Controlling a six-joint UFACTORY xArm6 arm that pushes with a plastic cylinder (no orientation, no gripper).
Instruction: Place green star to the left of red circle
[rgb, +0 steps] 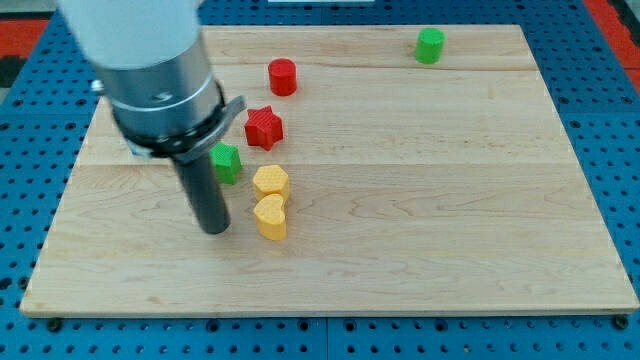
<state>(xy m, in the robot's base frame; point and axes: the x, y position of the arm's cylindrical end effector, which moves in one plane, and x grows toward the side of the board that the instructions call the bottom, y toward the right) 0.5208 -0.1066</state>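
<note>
The green star (228, 162) lies left of the board's middle, partly hidden behind my rod. The red circle (282, 76) sits up and to the right of it, near the view's top. My tip (215, 229) rests on the board just below and slightly left of the green star, a short way left of the yellow blocks.
A red star (264, 128) lies between the green star and the red circle. A yellow hexagon (270, 182) and a yellow heart (270, 217) sit right of my tip. A green circle (430, 46) stands at the top right. The wooden board (450, 200) ends on all sides within view.
</note>
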